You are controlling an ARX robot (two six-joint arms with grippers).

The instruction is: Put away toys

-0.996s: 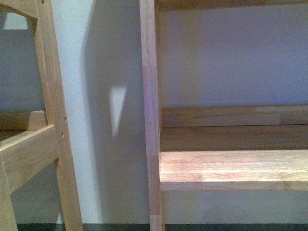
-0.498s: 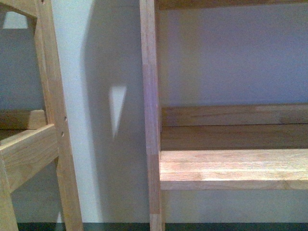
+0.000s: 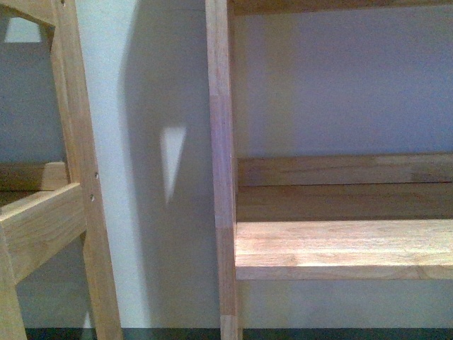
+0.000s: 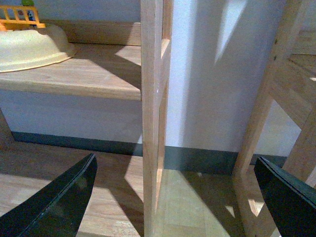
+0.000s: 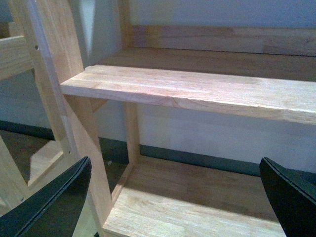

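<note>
The toys are partly in view in the left wrist frame. My left gripper (image 4: 173, 210) is open, with its dark fingers (image 4: 59, 202) spread wide on either side of a wooden upright (image 4: 153, 98) and nothing between them. My right gripper (image 5: 170, 210) is also open and empty. It hangs in front of a wooden shelf unit, above the bottom board (image 5: 197, 202) and below a middle shelf (image 5: 197, 89). Neither gripper shows in the front view.
The front view is close to a light wooden shelf (image 3: 340, 248) with its upright (image 3: 223, 177), a second wooden frame (image 3: 78, 142) to the left and a pale wall (image 3: 148, 106) between. On a shelf (image 4: 84, 74) sits a cream rounded object (image 4: 29, 47) under an orange plastic piece (image 4: 19, 17).
</note>
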